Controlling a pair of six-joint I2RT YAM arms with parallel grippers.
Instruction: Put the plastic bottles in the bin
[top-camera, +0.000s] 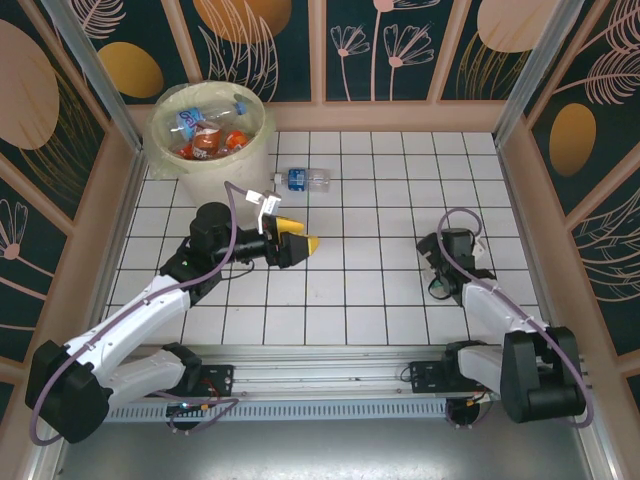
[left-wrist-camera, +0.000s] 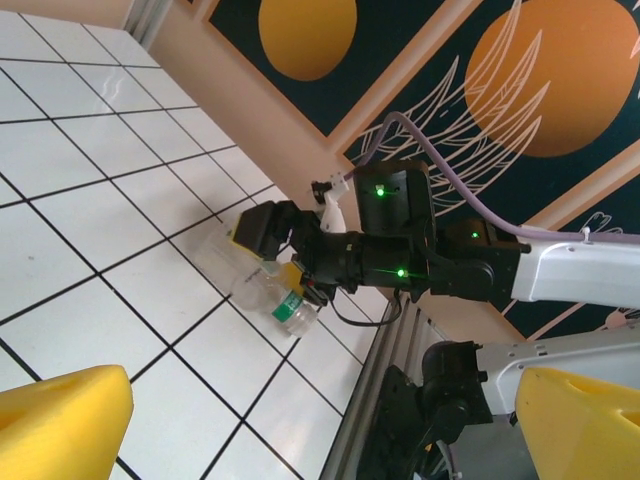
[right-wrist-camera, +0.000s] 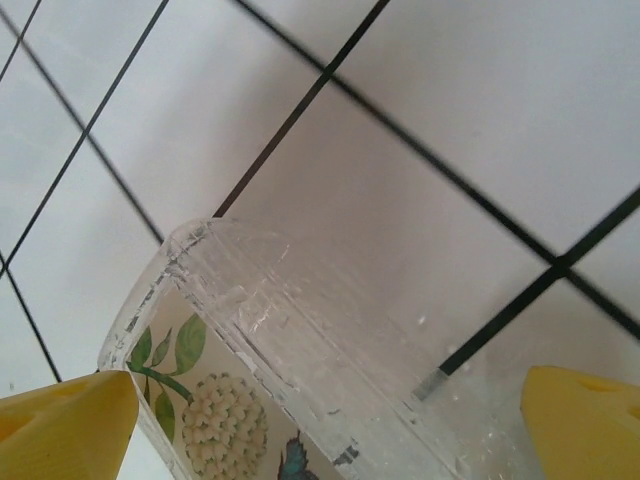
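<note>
Right gripper (right-wrist-camera: 325, 420): yellow fingers spread wide, nothing pinched. It hangs low over a clear plastic bottle with a flowered label (right-wrist-camera: 300, 350) lying on its side on the white tiled table (top-camera: 380, 200).

- The bottle lies directly under me, in the gap between the fingers. One finger is by the labelled corner near its flat end, the other off the far flank.
- Long axis: slantwise across the gap, not square to it. The flat end points away from the wrist and the body runs back under the palm. I judge a small wrist turn is wanted before closing, else the pads meet it obliquely.
- From the left wrist, the same bottle (left-wrist-camera: 262, 290) sits below my right gripper (left-wrist-camera: 265, 245), a green bit at its near end. I cannot tell contact.

Left gripper (top-camera: 303, 234): also spread, empty, mid-table. Just beyond it lies a clear bottle with a blue label (top-camera: 303, 180), long axis left to right, near the bin.

The large round cream-white bin (top-camera: 262, 118) is in the far left corner with bottles already inside, well apart from my right-side bottle. The right arm is nearer that one, the left arm nearer the blue-labelled one.
</note>
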